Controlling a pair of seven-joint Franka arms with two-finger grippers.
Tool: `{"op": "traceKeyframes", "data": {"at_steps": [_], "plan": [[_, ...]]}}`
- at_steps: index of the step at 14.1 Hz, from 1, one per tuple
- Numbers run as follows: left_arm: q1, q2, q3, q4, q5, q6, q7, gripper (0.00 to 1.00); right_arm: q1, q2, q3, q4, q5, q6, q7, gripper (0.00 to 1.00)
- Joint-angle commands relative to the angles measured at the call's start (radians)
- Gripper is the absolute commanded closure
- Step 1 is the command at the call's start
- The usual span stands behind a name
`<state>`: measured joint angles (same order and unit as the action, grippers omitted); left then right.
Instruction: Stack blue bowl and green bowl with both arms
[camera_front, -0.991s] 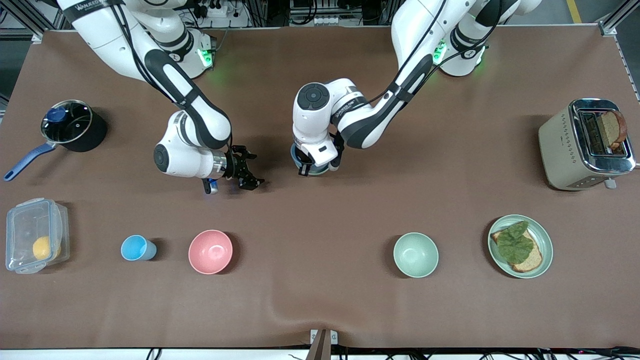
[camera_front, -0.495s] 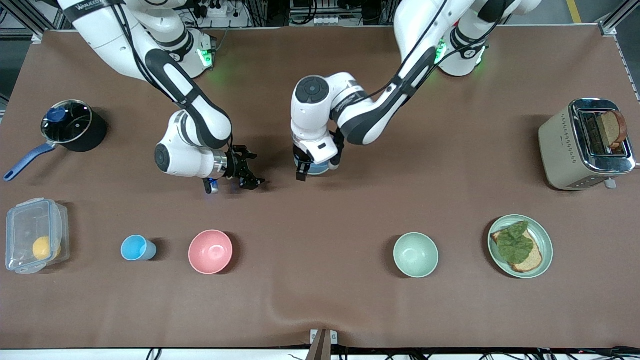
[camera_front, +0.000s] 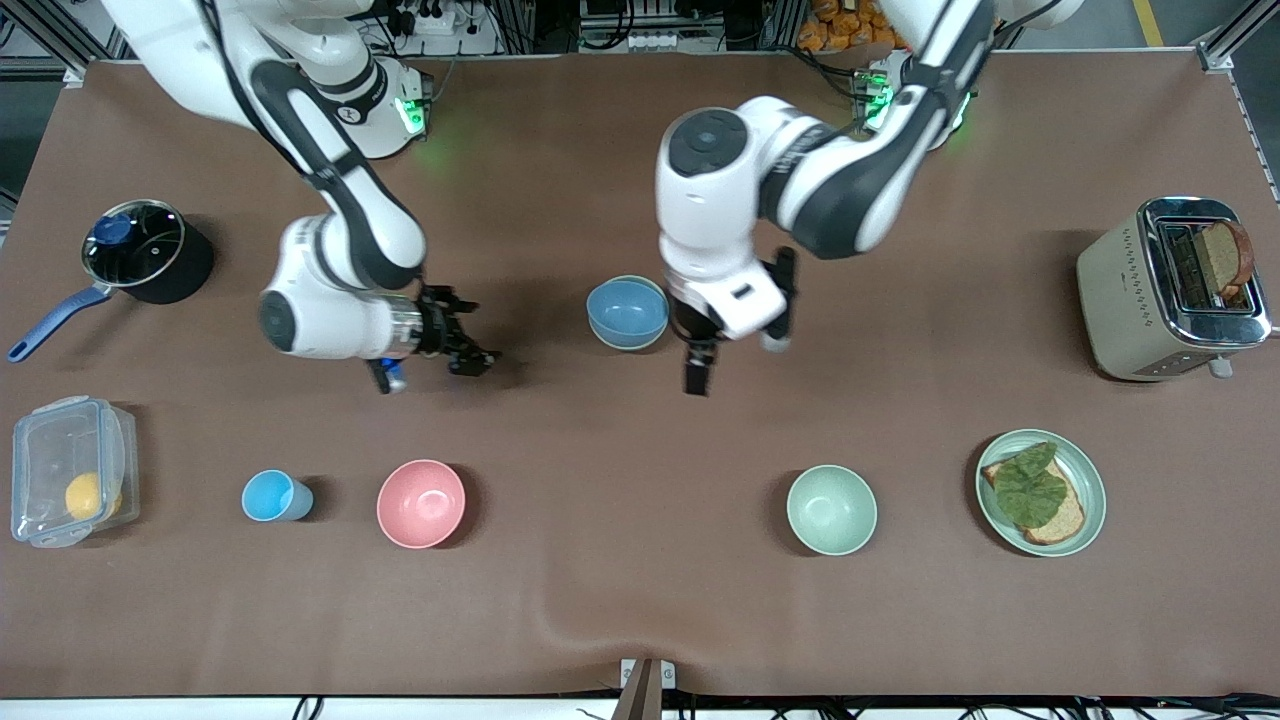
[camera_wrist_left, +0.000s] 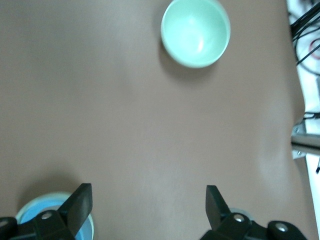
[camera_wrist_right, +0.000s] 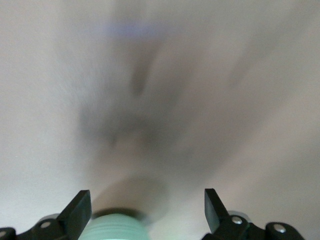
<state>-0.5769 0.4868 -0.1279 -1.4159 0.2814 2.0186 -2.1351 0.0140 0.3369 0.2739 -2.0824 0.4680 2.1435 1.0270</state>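
The blue bowl (camera_front: 627, 312) sits on the tabletop, apparently nested in the green bowl (camera_wrist_left: 47, 196), whose pale rim edges it. The left tool (camera_front: 735, 355), wide and empty, hangs just beside it toward the mint-green bowl (camera_front: 831, 509). The right tool (camera_front: 460, 345), also wide and empty, flanks its opposite flank, slightly farther off.
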Motion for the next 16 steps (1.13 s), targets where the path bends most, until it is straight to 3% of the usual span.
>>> {"op": "traceKeyframes", "data": {"at_steps": [1, 3, 7, 9, 11, 14, 16], "plan": [[0.043, -0.048, 0.049, 0.002, 0.028, -0.026, 0.163, 0.0, 0.001, -0.088, -0.054, 0.045, -0.132, -0.152, -0.004, 0.0], [0.13, -0.073, 0.057, 0.002, 0.038, -0.035, 0.315, 0.0, -0.012, -0.13, -0.088, 0.102, -0.248, -0.267, -0.077, 0.0], [0.27, -0.14, 0.043, -0.02, -0.005, -0.101, 0.648, 0.0, -0.045, -0.252, -0.212, 0.119, -0.269, -0.378, -0.497, 0.0], [0.322, -0.186, 0.042, -0.041, -0.048, -0.153, 0.769, 0.0, -0.052, -0.3, -0.235, 0.13, -0.336, -0.416, -0.658, 0.0], [0.353, -0.272, 0.043, -0.125, -0.134, -0.184, 0.945, 0.0, -0.054, -0.346, -0.257, 0.157, -0.419, -0.43, -0.755, 0.0], [0.408, -0.407, 0.042, -0.251, -0.203, -0.224, 1.172, 0.0, -0.049, -0.366, -0.263, 0.258, -0.459, -0.484, -0.84, 0.0], [0.423, -0.438, 0.048, -0.255, -0.231, -0.312, 1.344, 0.0, -0.042, -0.366, -0.251, 0.323, -0.46, -0.499, -0.873, 0.0]]}}
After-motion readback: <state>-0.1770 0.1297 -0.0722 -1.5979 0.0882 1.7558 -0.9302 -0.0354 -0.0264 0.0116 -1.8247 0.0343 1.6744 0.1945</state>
